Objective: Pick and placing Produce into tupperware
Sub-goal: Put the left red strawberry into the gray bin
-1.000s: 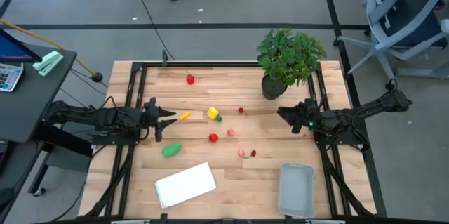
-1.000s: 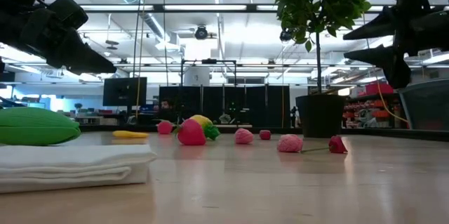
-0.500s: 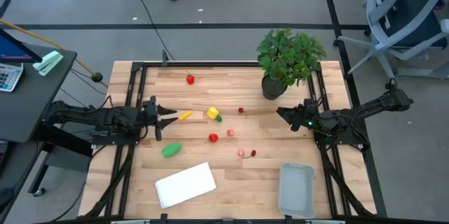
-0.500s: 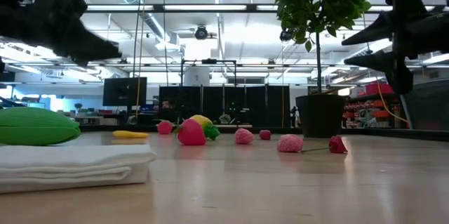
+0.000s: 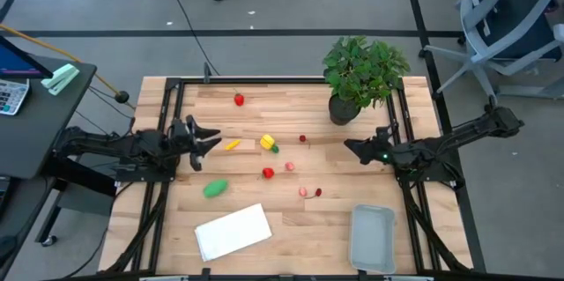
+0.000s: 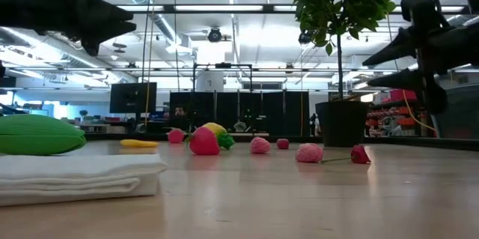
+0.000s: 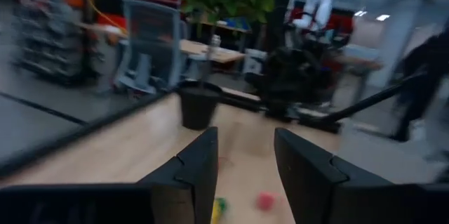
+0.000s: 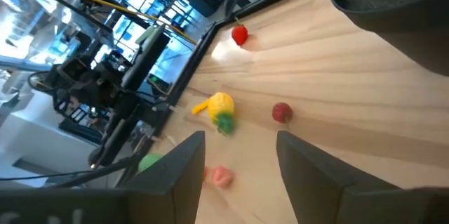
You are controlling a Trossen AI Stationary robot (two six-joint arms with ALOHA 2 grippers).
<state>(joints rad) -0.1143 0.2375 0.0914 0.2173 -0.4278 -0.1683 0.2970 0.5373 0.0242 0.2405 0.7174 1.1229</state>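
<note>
The produce lies scattered mid-table: a red strawberry (image 5: 239, 99) near the far edge, a yellow piece (image 5: 233, 144), a yellow-and-green piece (image 5: 268, 143), a small red one (image 5: 302, 138), another strawberry (image 5: 268, 173), pink pieces (image 5: 290, 166) (image 5: 303, 191), and a green oval (image 5: 215, 188). The pale grey-blue tupperware (image 5: 372, 238) sits at the near right. My left gripper (image 5: 210, 142) hovers open above the table's left side, left of the yellow piece. My right gripper (image 5: 350, 147) hovers open on the right, beside the plant pot.
A potted leafy plant (image 5: 361, 74) stands at the far right, close to my right arm. A flat white sheet (image 5: 233, 232) lies near the front edge, left of the tupperware. Black rails run along the table's left, right and far sides.
My left gripper has risen and tipped its fingers upward, staying over the table's left side. My right gripper has edged slightly toward the table's middle and sunk a little. Both stay open; no produce has moved.
</note>
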